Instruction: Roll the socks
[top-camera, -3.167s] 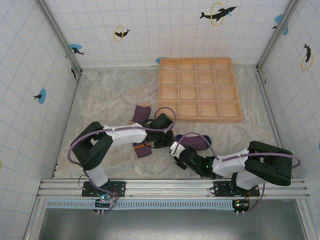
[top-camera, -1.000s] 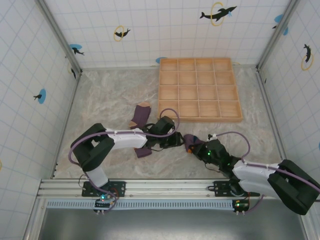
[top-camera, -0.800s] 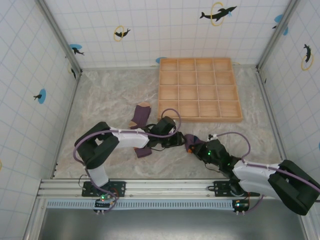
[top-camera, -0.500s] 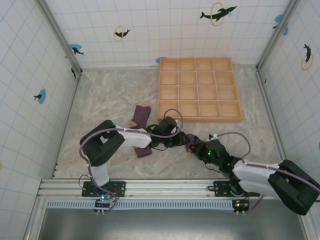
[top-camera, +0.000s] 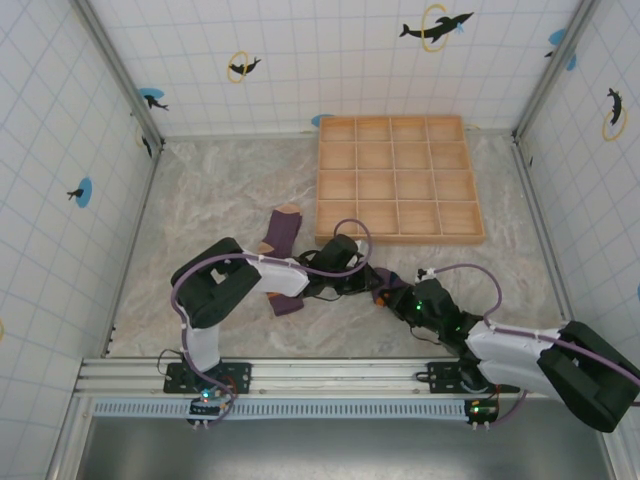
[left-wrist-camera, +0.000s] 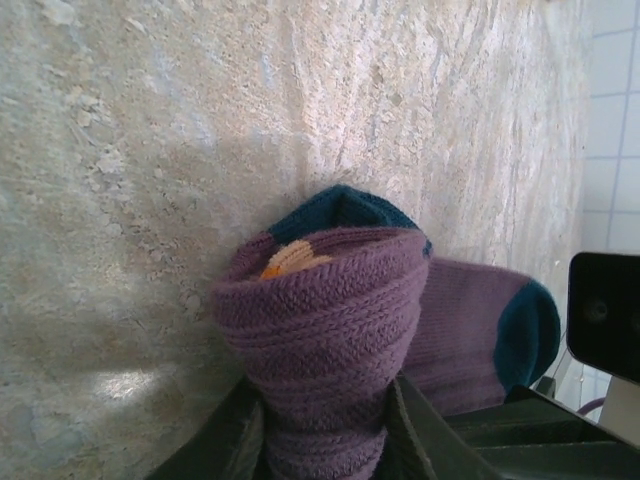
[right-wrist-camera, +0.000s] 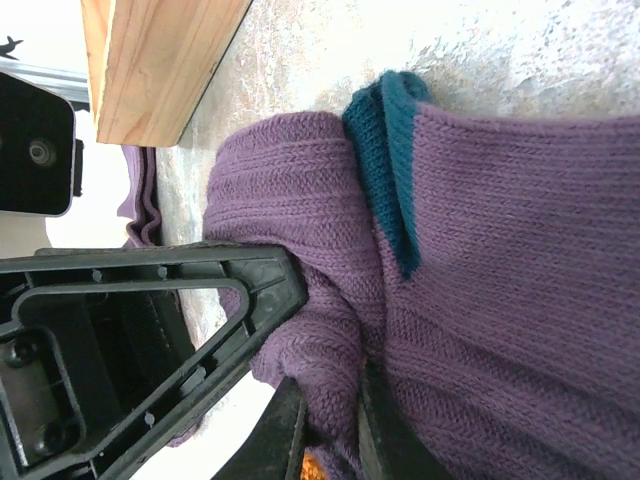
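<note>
Partway: purple sock (left-wrist-camera: 320, 320) half-rolled, clamped in left hand (left-wrist-camera: 325, 440), pinched by right hand (right-wrist-camera: 330, 440); another sock (top-camera: 283, 230) flat on tabletop (top-camera: 220, 195).

Wooden grid tray (top-camera: 400, 238) at the back, just right of centre, on marbled tabletop (top-camera: 220, 190); dolphin-stickered tiled walls (top-camera: 300, 60).

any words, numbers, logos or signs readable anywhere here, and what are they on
No readable text anywhere.
dolphin decals on the wall tiles: pictures with orange rings, no lettering.
wooden tray: no label or mark.
socks: plain knit, no tag or brand showing.
boards at the arm bases: too small to read any print.
</note>
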